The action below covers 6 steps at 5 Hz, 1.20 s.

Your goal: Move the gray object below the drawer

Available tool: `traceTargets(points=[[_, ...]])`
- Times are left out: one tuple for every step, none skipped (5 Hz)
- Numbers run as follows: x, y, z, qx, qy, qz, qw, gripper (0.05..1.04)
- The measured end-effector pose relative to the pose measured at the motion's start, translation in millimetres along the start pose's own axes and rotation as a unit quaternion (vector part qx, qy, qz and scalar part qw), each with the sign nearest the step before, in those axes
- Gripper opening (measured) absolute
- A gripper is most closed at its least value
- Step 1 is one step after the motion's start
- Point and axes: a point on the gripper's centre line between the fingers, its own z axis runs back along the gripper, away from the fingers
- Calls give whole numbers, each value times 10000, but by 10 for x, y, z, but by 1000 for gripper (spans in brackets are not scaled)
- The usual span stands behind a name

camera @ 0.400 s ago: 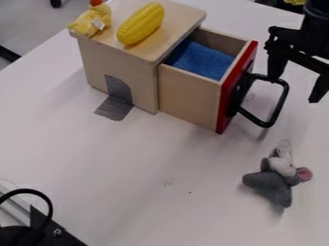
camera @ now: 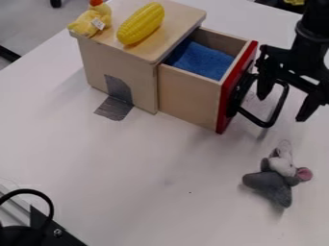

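Occupying the lower left corner of the frame: one black curved loop, above a dark fitting at the edge of the pale counter. Upper left: one yellow plush bird with a red top and a white tag, set on a wooden cabinet. Below it, one dark gray patch, running from the cabinet's face onto the counter. Right of the bird, on the same wooden top: one yellow corn cob, lying aslant. Upper centre: one wooden drawer, pulled out, lined with blue cloth, red at the front, fitted with a black handle. Lower right: one gray object, a plush piece with white and pink parts, lying on the counter, apart from the drawer and lower in the frame than its handle. Upper right: one black gripper, fingers spread, grasping nothing, overlapping the handle in view; whether they touch cannot be told.
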Motion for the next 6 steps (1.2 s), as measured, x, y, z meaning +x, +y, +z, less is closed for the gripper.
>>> traceTargets(points=[[-164,-261,119,-106,-97,-256,9996,997],[-311,-390,127,-156,-40,-393,9991,997],[-503,-570,35,-317,67,-543,9980,997],[-599,-593,-53,-274,195,-612,9976,997],[-715,-546,-176,-123,406,-658,9969,997],[-800,-495,-241,-13,536,-646,9965,997]])
